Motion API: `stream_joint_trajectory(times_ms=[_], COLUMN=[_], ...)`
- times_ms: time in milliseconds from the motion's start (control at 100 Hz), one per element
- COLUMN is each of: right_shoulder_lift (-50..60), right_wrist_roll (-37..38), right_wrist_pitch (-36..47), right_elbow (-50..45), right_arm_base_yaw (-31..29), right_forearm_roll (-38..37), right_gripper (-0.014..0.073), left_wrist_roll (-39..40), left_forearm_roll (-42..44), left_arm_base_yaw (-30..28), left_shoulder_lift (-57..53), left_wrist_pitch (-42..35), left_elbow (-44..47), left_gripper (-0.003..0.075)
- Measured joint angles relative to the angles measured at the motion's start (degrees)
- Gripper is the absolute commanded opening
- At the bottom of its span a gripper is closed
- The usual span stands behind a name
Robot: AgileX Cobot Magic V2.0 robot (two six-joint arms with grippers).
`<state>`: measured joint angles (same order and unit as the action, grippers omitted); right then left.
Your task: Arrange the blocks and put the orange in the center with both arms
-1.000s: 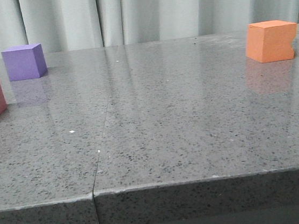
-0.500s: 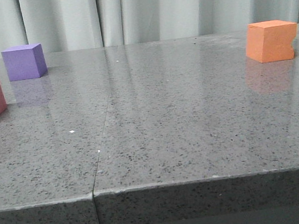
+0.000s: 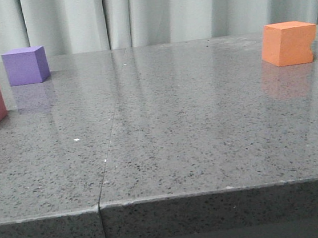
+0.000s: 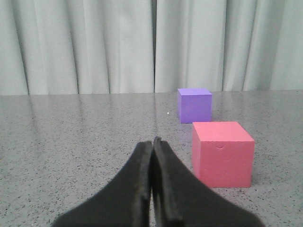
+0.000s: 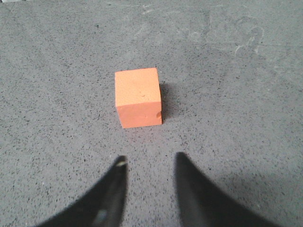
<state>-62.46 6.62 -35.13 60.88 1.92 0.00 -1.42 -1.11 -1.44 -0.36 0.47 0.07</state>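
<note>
Lighting is even and soft, moderately bright, with no hard glare. The polished grey table [image 3: 208, 148] gives pale mirror reflections of the curtain [image 3: 147, 11] and faint coloured reflections below the purple cube [image 3: 25, 66] and orange cube [image 3: 288, 43]. In the right wrist view a short soft shadow falls beside the orange cube, suggesting overhead light. The left gripper [image 4: 152, 142] close to its lens is slightly soft. Front view is sharp; no edge distortion noticeable.

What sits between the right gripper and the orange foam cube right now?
Nothing: in the right wrist view only bare speckled grey tabletop separates the open right gripper from the orange foam cube.
</note>
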Motion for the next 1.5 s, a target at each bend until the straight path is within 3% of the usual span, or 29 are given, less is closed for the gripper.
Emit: stream_joint_trajectory(times_ms=[80, 500, 1090, 1500], right_shoulder_lift=[-2.23, -13.03, -34.71, -43.20], right_wrist_roll=[0.00, 0.00, -0.64, -2.93], right_wrist_pitch=[-0.12, -3.31, -22.72, -23.53], right_elbow=[2.08, 13.93, 36.98, 41.02], right_arm_base_yaw=[0.00, 0.00, 0.00, 0.00], right_forearm_roll=[0.00, 0.00, 1.95, 4.41], right_gripper=[0.0672, 0.0633, 0.0633, 0.0633], left_wrist_roll=[0.00, 0.00, 0.00, 0.00], left_forearm_roll=[0.00, 0.00, 0.00, 0.00], left_arm_base_yaw=[0.00, 0.00, 0.00, 0.00], left_shoulder_lift=[0.00, 0.00, 0.00, 0.00], left_wrist_pitch=[0.00, 0.00, 0.00, 0.00], left_elbow=[0.00, 0.00, 0.00, 0.00], left_gripper=[-0.0020, -0.0020, -0.0020, -0.0020])
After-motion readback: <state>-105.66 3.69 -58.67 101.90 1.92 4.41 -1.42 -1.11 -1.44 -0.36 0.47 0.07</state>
